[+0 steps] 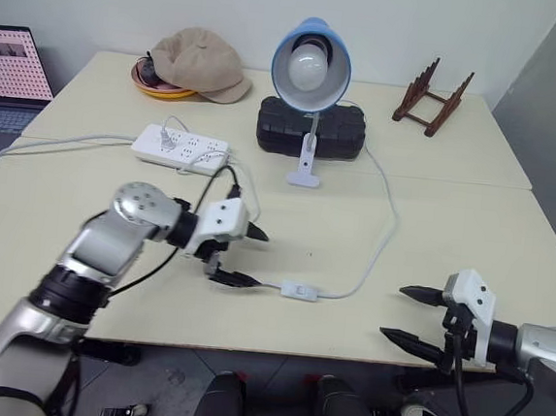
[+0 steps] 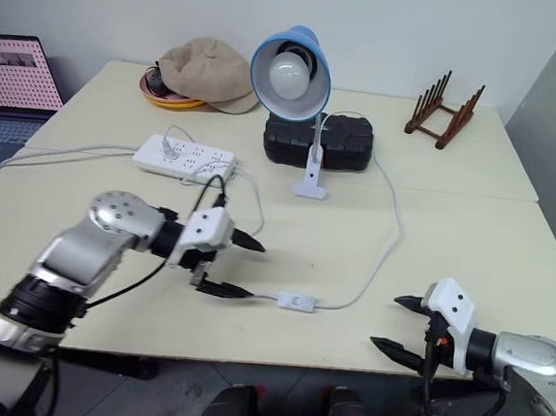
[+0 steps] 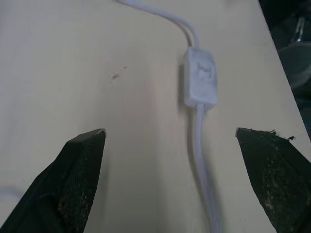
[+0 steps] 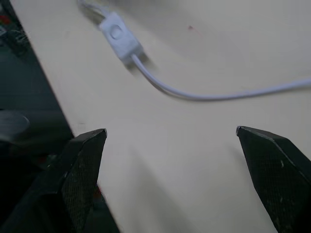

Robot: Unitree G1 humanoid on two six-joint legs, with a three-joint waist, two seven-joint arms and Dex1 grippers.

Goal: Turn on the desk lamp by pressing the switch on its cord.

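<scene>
your left gripper hangs wide open just beside the small white oblong switch, which lies on the cream surface near its front edge. your right gripper is open too, well apart.

Two cream tables pushed together, white wall behind.

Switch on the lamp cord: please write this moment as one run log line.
switch: on table, untouched | left pincer: open, beside switch | right pincer: open, apart at table edge | desk lamp: unlit
</scene>
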